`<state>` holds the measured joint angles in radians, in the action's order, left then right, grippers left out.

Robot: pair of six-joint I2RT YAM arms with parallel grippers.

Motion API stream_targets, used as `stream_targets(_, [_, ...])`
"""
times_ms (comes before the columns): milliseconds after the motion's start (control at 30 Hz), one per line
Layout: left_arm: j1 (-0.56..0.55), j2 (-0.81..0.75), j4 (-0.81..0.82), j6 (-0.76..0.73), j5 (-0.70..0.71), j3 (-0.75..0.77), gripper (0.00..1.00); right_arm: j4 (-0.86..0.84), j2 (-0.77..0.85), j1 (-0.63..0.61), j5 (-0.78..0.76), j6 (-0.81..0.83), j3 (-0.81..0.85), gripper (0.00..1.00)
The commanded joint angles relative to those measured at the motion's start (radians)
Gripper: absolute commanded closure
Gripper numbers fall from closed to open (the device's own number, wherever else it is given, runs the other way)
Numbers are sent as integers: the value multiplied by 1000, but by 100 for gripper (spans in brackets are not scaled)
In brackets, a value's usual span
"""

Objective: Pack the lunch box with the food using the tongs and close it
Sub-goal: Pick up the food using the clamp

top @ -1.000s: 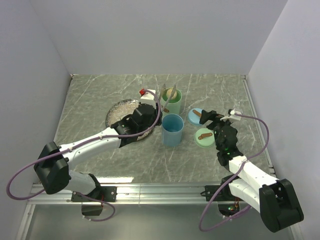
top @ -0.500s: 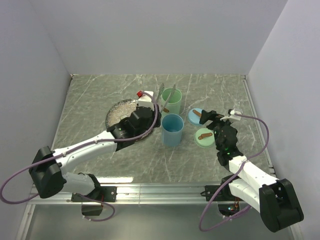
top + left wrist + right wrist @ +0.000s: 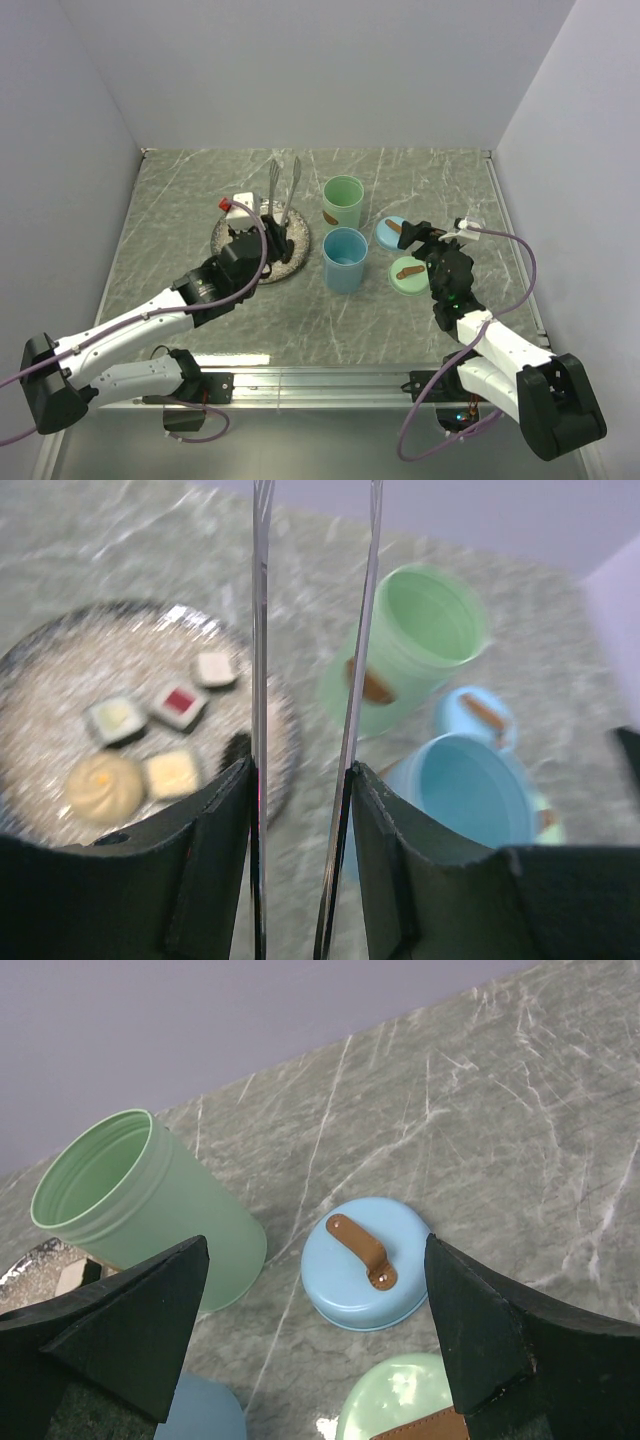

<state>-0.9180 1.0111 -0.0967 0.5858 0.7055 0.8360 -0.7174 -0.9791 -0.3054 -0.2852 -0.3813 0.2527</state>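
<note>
The grey marbled table (image 3: 180, 190) is carrying everything, and the two arms are reaching over it from its near edge. The round speckled plate (image 3: 220, 240) is lying directly under and just left of the left gripper (image 3: 268, 228), while the green container (image 3: 343, 203) is standing open and upright ahead and to that gripper's right, with the blue container (image 3: 345, 260) standing open just beside it, nearer the arms. The right gripper (image 3: 315, 1340) is hovering with its fingers spread wide and nothing between them. The blue lid (image 3: 365, 1275) is lying on the table ahead of it, brown handle up, and the green lid (image 3: 400, 1410) is lying right below it, near its right finger. The left gripper is pinching the tongs (image 3: 260, 630), one finger pressing on the outside of each silver arm. The two arms are sticking out ahead of the fingers with a gap between them, and their tips are running out of the left wrist view. The food is sitting on the plate, left of the tongs: a round beige ball (image 3: 103, 785) nearest the gripper, a pale cube (image 3: 172, 774) beside it, a greenish cube (image 3: 115, 718), a red-topped cube (image 3: 179, 702) and a white cube (image 3: 215, 668) farther ahead, and a dark oblong piece (image 3: 236, 748) lying just beside the left tong arm.
</note>
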Motion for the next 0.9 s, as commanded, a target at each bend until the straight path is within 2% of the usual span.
stream_targets(0, [-4,7,-109,98,101,-44,52,-42,-1,-6,4,2,11,5])
stream_targets(100, [-4,0,-178,167,138,-67,53,-42,0,-6,4,4,8,5])
stream_targets(233, [-4,-11,-192,198,118,-109,53,-39,3,-6,4,4,10,5])
stream_targets(867, [19,146,-156,210,-38,-143,51,-10,60,-8,-8,4,-10,5])
